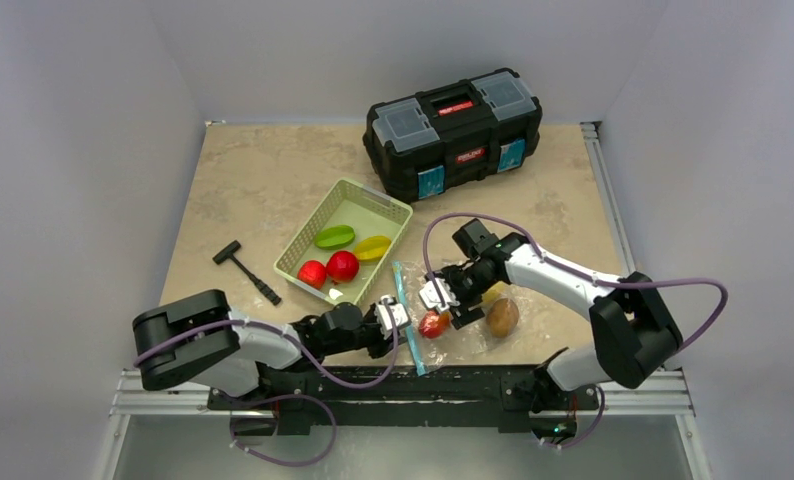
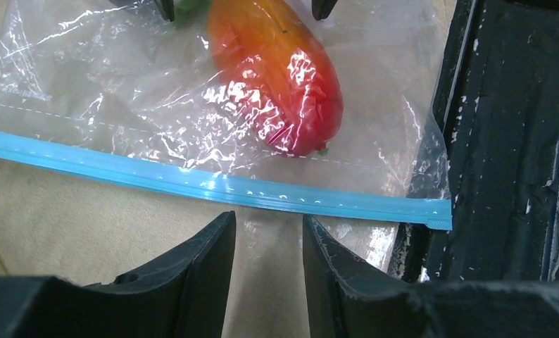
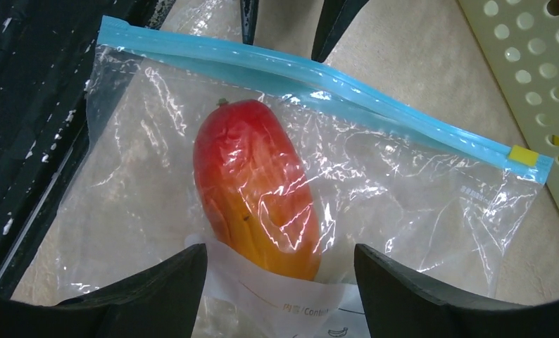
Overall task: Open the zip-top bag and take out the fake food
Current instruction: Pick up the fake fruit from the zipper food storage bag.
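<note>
The zip-top bag (image 1: 463, 330) lies flat on the table's near right, its teal zip strip (image 2: 220, 184) already unzipped, with a yellow tab (image 3: 522, 155) at one end. Inside it a red-orange fake fruit (image 3: 252, 183) shows through the plastic, with a brown one (image 1: 502, 317) and a yellow one (image 1: 493, 292) further right. My left gripper (image 2: 268, 217) stands partly open just short of the strip, holding nothing. My right gripper (image 3: 280, 248) is open wide over the bag, its fingers either side of the red-orange fruit's end.
The pale green basket (image 1: 291, 262) at centre holds a green, a yellow and two red fruits. A black toolbox (image 1: 453, 130) stands at the back. A small black hammer (image 1: 246, 270) lies left of the basket. The black base rail (image 1: 373, 385) runs beside the bag's near edge.
</note>
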